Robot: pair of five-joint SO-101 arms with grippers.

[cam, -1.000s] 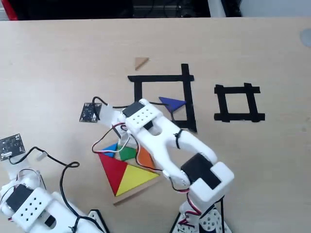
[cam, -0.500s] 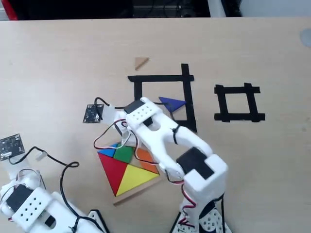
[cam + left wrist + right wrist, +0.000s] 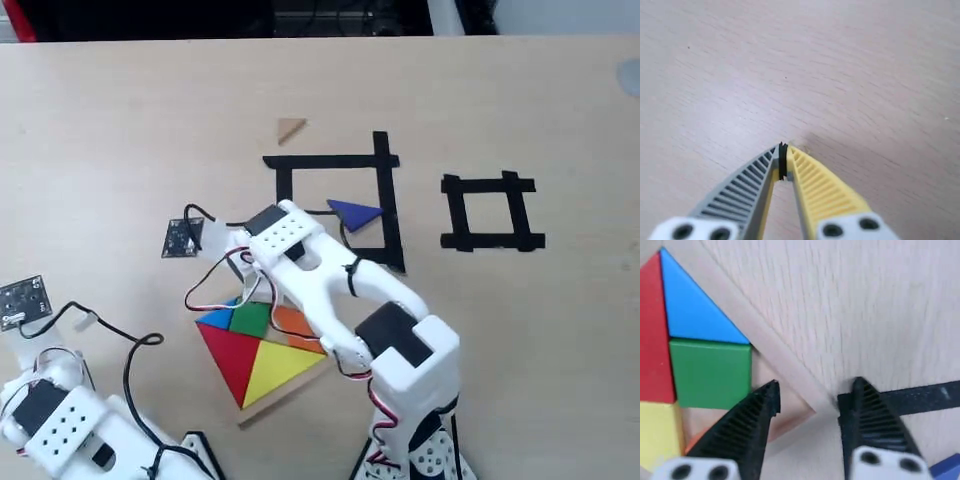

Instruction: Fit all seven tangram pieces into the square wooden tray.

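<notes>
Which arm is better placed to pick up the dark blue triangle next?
Right. The right tool, open, sits at the tray's corner, close to the dark blue triangle in the taped square. The left tool is shut over bare table, its arm farther off.

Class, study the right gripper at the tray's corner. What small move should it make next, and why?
Probably keep the right gripper on the tray's corner and drag the tray left, turning it. Its jaws stand open and empty astride the tray's corner rim, a bare gap shows beside the green piece, and the dark blue triangle lies outside, in the taped square.
</notes>
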